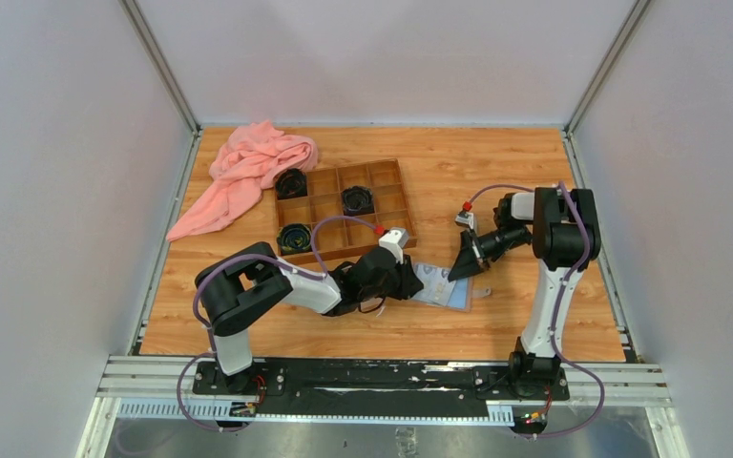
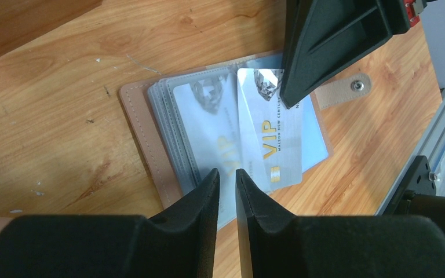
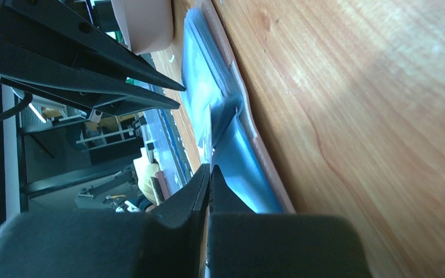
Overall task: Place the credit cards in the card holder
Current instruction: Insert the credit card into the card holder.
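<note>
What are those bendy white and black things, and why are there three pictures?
They are two robot arms with pincers for hands. One picture looks down from above; the other two come from cameras on each wrist. On the table lie an open card holder, a wooden box and a pink cloth. The left gripper is slightly open at the holder's edge. The right gripper is shut, pinching a silver card by its edge. The card is partly in the holder's sleeve.

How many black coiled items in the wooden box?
3: one in the back-left compartment, one in the middle row, one front-left. The left arm hides part of the box's near edge.
</note>
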Controlling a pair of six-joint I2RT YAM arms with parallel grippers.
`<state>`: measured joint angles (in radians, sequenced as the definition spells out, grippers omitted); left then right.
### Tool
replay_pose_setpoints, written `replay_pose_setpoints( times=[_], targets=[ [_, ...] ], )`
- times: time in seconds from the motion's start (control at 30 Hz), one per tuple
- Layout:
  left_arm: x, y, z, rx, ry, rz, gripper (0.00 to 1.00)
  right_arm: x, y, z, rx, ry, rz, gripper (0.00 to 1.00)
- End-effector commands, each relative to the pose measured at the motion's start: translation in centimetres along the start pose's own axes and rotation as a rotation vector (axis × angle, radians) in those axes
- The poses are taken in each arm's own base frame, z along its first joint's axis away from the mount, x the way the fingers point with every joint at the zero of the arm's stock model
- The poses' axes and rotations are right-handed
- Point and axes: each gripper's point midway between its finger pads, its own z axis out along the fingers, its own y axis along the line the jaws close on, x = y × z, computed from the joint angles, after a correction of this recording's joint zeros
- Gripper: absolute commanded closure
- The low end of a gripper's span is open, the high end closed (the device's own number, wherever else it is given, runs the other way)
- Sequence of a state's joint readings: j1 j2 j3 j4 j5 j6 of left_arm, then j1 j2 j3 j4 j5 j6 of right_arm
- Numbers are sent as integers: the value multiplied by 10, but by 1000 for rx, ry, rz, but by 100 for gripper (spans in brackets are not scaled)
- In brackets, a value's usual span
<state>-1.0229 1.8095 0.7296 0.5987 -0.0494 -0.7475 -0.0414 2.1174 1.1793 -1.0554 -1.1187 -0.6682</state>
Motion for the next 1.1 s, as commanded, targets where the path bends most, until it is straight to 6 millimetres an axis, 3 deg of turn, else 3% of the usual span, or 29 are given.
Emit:
replay_pose_setpoints(
  times=[0.0, 0.27, 0.67, 0.83, 0.93, 1.07],
  targets=[
    [9, 16, 1, -44, 37, 31, 77, 11, -6, 7, 23, 95, 25, 100],
    [11, 14, 2, -34, 48, 34, 76, 5, -14, 7, 49, 109, 81, 100],
    [11, 10, 2, -15, 56, 43, 75, -6, -1, 31, 28, 161, 41, 100],
    [6, 4, 0, 4, 49, 48, 67, -9, 0, 30, 30, 154, 32, 100],
    [0, -1, -4, 16, 34, 52, 66, -12, 0, 30, 33, 151, 31, 90],
    [-5, -14, -9, 62, 33, 53, 66, -16, 1, 30, 37, 149, 29, 90]
  ],
)
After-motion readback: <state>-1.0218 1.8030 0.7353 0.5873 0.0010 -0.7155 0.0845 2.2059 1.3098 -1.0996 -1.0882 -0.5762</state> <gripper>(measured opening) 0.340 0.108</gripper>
